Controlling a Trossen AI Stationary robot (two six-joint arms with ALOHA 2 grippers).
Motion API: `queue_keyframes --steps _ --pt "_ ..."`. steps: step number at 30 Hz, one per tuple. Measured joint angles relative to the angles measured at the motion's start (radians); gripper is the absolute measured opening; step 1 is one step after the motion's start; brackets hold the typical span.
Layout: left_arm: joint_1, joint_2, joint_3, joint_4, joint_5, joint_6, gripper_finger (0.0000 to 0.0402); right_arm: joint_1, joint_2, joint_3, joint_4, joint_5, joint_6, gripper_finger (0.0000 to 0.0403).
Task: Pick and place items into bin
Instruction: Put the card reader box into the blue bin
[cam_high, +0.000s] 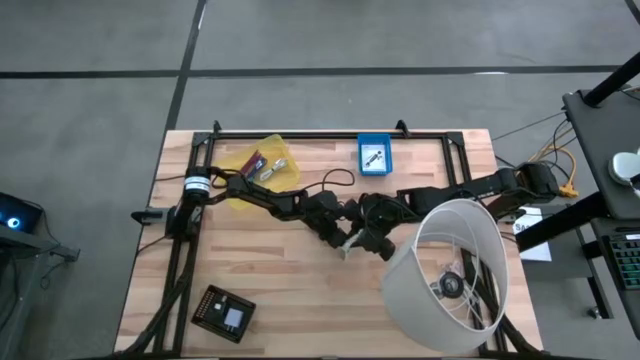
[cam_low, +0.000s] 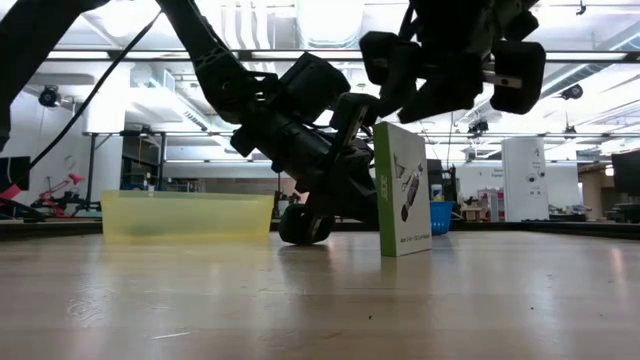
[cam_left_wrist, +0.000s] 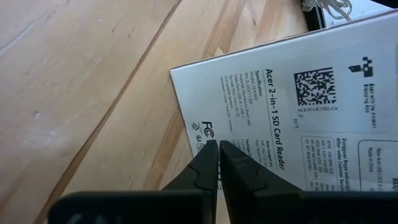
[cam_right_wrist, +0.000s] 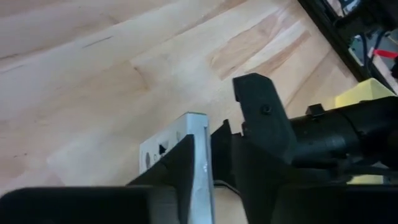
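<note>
I am standing the thin white-and-green card box on the wooden worktop. It looks light and tippy; grab its flat sides. Left fingers are pinched shut beside it; right fingers are sitting narrowly around its top edge.

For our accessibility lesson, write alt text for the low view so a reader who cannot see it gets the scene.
A white and green box stands upright on a wooden table, with two dark robot arms crowding over it from above. A yellow bin sits behind to the left and a blue bin peeks out behind the box, with a workshop beyond.
</note>
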Motion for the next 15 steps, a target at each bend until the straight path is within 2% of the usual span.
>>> queue_keyframes --steps 3,8,15 --pt "0.0 0.0 -0.001 -0.001 0.0 -0.001 0.0 -0.008 -0.006 0.0 -0.017 -0.036 0.005 0.0128" --pt "0.0 0.0 -0.001 -0.003 -0.003 -0.001 0.0 -0.009 -0.013 0.002 -0.059 -0.036 0.021 0.0173" --pt "0.0 0.0 -0.001 -0.003 -0.004 -0.001 0.0 -0.038 0.002 0.001 -0.094 0.002 -0.017 0.0194"
